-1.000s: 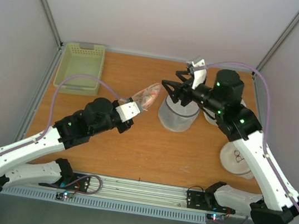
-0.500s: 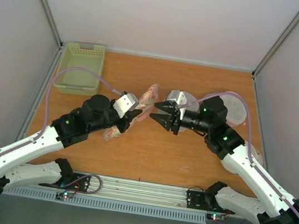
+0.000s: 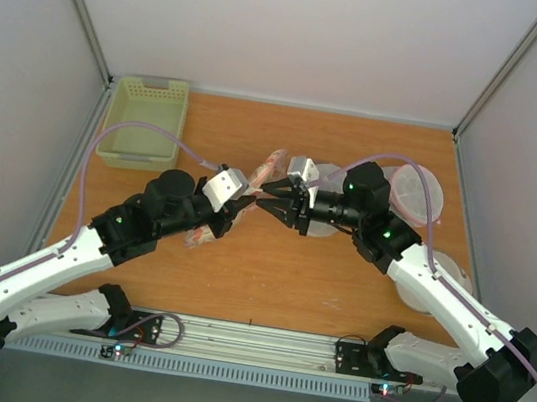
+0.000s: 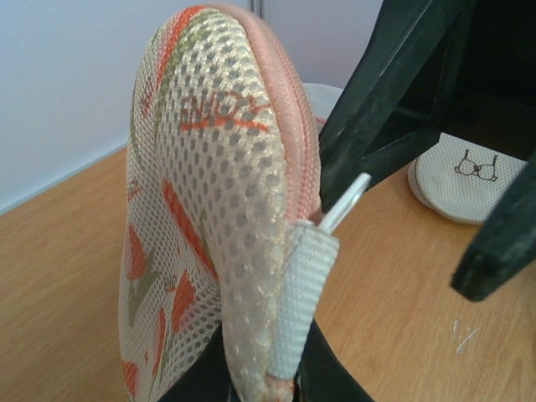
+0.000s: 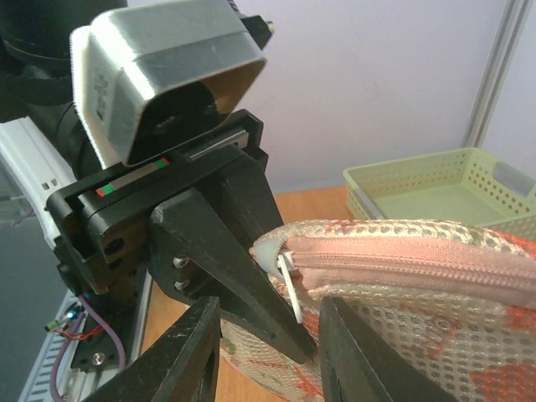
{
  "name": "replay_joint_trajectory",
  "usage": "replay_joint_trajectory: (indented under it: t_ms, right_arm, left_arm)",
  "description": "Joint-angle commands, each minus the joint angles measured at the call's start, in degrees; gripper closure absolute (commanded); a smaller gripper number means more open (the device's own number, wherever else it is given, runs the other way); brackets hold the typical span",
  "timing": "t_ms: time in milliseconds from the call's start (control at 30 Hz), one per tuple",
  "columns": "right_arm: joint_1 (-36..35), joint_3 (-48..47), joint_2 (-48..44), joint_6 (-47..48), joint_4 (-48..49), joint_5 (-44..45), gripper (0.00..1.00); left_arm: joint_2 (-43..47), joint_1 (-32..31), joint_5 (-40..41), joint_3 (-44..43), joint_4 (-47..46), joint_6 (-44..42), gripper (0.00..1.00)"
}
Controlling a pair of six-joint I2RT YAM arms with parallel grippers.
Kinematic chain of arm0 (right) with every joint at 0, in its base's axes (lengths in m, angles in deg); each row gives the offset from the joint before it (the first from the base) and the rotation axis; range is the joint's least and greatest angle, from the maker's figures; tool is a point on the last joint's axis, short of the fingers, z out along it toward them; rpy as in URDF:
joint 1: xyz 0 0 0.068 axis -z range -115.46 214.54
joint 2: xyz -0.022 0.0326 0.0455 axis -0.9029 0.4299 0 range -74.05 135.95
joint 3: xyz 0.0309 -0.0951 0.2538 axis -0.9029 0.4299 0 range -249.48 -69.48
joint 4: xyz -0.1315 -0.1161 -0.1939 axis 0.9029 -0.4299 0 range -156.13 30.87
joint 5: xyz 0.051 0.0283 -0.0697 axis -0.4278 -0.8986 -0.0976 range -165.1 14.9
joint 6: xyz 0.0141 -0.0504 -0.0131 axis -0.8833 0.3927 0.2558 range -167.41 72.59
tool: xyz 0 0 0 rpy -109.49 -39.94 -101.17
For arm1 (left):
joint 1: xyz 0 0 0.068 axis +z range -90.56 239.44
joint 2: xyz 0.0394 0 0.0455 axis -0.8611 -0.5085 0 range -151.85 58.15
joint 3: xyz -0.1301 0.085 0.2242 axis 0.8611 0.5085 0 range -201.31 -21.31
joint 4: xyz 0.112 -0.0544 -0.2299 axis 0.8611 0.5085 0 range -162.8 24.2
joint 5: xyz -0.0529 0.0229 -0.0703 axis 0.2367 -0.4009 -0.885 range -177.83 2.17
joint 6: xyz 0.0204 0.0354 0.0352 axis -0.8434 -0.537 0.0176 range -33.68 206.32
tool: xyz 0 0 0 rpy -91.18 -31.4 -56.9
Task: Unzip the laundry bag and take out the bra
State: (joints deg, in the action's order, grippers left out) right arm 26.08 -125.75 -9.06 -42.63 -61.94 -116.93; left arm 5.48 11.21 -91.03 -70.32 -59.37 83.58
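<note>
Laundry bag (image 5: 419,276) unzipping hinged on the right gripper (image 5: 272,308). Its fingers were spread on either side of the white zipper pull (image 5: 291,283) and were not yet pinching it. The pull stood at the end of a zip that looked fully shut. In the overhead view this gripper reached in from three o'clock, and the left gripper (image 3: 234,214) came from eight o'clock, pressed together on the bag's lower edge and holding it upright above the table (image 3: 276,283). To do the step well, I judged the right fingers should close squarely on the thin pull. They should then draw it along the pink trim, toward three o'clock in the right wrist view, while the left grip held firm against the tug. A grip on the mesh alone would likely slip. No view showed the bra, and a green basket (image 3: 144,122) sat at ten o'clock.
</note>
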Motion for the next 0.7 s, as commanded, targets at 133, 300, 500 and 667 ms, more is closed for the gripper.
replay_joint_trajectory:
  t_ms: [133,300,500,667]
  right_arm:
    - [-0.4,-2.3,1.8,-3.2,2.6,-0.4,0.73]
    - [-0.4,-2.5,1.5,-3.0,2.6,-0.8,0.77]
    - [-0.4,-3.1,1.4,-3.0,1.7,0.0,0.81]
    - [-0.4,-4.6,2.3,-3.0,-0.7,0.0,0.90]
  left_arm:
    - [0.6,0.1,-1.0,0.1,-5.9,-1.8,0.99]
    - [0.4,0.1,-0.7,0.2,-5.6,-2.1,0.99]
    - [0.0,0.1,-0.5,0.7,-4.9,-2.7,0.99]
    - [0.0,0.1,-0.5,0.7,-4.3,-3.3,0.99]
